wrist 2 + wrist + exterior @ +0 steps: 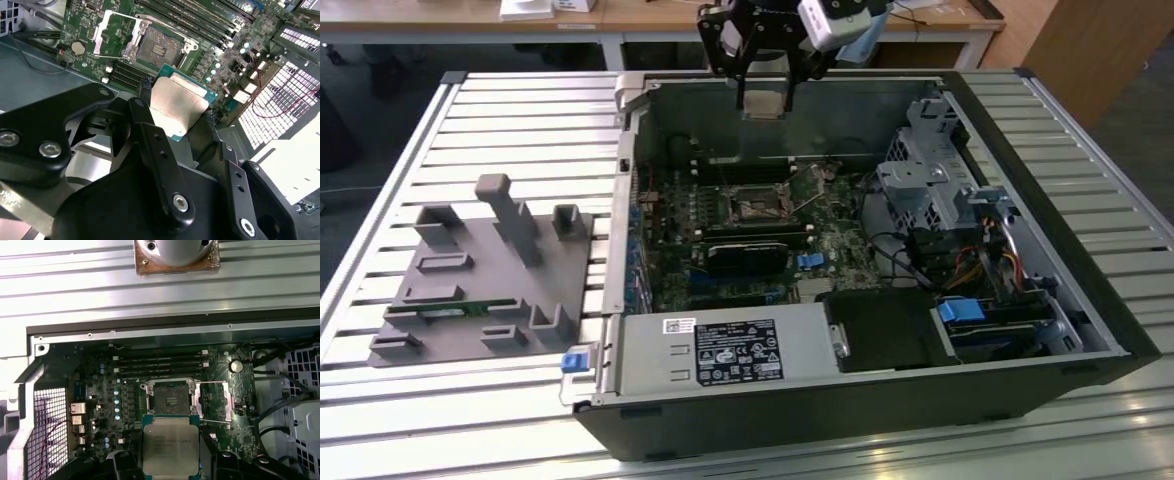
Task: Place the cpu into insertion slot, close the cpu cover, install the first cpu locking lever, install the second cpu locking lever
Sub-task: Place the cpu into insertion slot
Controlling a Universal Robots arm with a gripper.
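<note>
One gripper (765, 100), jaws clamped on the cpu (170, 447) by its edges, high above the case (1067, 300). Insertion slot (170, 399) bare below, cpu cover (214, 400) swung open beside it. Risk: a skewed or rotated chip landing crooked would likely bend the slot's contacts.

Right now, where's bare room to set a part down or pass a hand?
Free: slatted table on the exterior view's left, around the grey fixture. Crowded: inside the computer case, motherboard, drive cage, cables. The insertion slot is uncovered, empty; the gripper holds the cpu over the case.
</note>
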